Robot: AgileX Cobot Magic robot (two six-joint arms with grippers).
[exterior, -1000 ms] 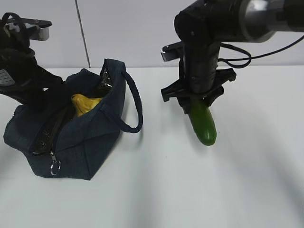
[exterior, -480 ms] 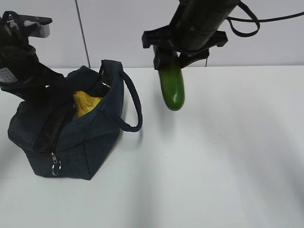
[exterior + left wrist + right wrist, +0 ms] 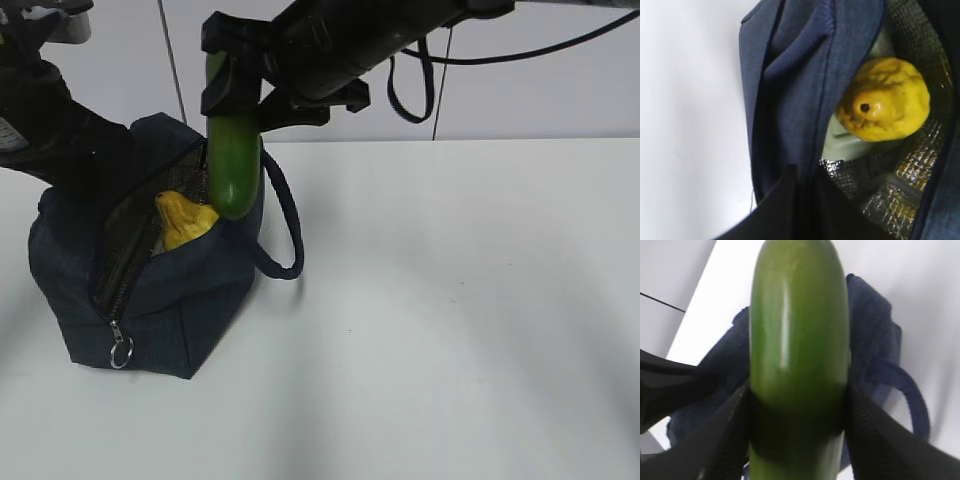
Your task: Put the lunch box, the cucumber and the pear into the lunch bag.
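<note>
The navy lunch bag (image 3: pixel 170 300) stands open at the left of the table. The yellow pear (image 3: pixel 182 219) lies inside it, resting on the pale green lid of the lunch box (image 3: pixel 840 142). My right gripper (image 3: pixel 250 95) is shut on the dark green cucumber (image 3: pixel 234 160), which hangs lower end down over the bag's far rim, beside the pear. My left gripper (image 3: pixel 807 175) is shut on the bag's left fabric edge (image 3: pixel 800 100) and holds the mouth open. In the right wrist view the cucumber (image 3: pixel 797 340) fills the middle, with the bag (image 3: pixel 870 345) below it.
The bag's loop handle (image 3: pixel 285 225) hangs over its right side. A silver ring pull (image 3: pixel 121 351) dangles at the bag's front corner. White table (image 3: pixel 450 320) extends to the right; a pale wall stands behind.
My right gripper has carried the cucumber up and left from mid-table to over the bag's opening. The left gripper has kept its hold while the bag lifted slightly and opened wider.
</note>
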